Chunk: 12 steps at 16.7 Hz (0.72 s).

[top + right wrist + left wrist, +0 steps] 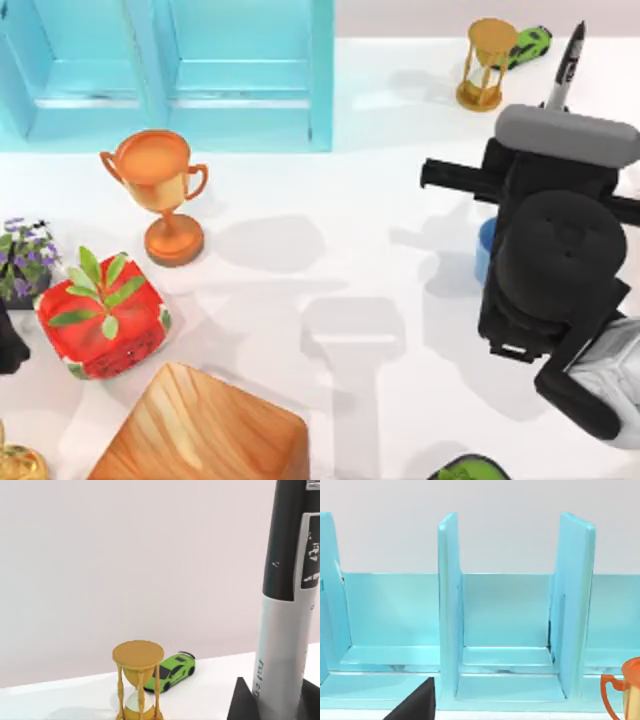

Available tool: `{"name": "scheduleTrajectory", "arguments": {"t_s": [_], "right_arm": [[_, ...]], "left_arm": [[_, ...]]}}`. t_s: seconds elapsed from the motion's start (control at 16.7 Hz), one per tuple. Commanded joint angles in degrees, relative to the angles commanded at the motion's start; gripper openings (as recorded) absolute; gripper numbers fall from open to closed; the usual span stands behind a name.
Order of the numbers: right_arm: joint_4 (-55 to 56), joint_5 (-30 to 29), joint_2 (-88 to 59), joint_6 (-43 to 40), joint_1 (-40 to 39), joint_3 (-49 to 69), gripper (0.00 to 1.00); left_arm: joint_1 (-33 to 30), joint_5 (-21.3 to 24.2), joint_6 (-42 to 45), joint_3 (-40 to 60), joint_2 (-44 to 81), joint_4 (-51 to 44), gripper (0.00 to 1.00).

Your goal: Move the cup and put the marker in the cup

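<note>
The marker (285,630) is held upright, pinched by the right gripper (272,702); the cup (485,250) is seen under that arm; the left jaws cannot be told.

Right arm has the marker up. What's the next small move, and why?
Probably shift the right tool and its upright marker toward the cup, then centre above its mouth before lowering. In the top view the marker tip sits near the hourglass, while the light-blue cup peeks out beneath the arm, nearer the table's front. The left arm stays parked facing the blue shelf.
</note>
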<state>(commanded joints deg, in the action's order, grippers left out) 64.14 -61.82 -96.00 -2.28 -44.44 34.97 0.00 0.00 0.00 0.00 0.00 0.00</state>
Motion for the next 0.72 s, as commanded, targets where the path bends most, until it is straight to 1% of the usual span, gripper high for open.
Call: {"name": "scheduleTrajectory", "arguments": {"t_s": [0.24,0.72], "right_arm": [[0.16,0.14,-0.15,0.07,0.15,0.15,0.00],[0.16,0.14,-0.15,0.07,0.15,0.15,0.60]], "left_arm": [[0.00,0.00,0.00,0.00,0.00,0.00,1.00],[0.00,0.00,0.00,0.00,0.00,0.00,1.00]]}}
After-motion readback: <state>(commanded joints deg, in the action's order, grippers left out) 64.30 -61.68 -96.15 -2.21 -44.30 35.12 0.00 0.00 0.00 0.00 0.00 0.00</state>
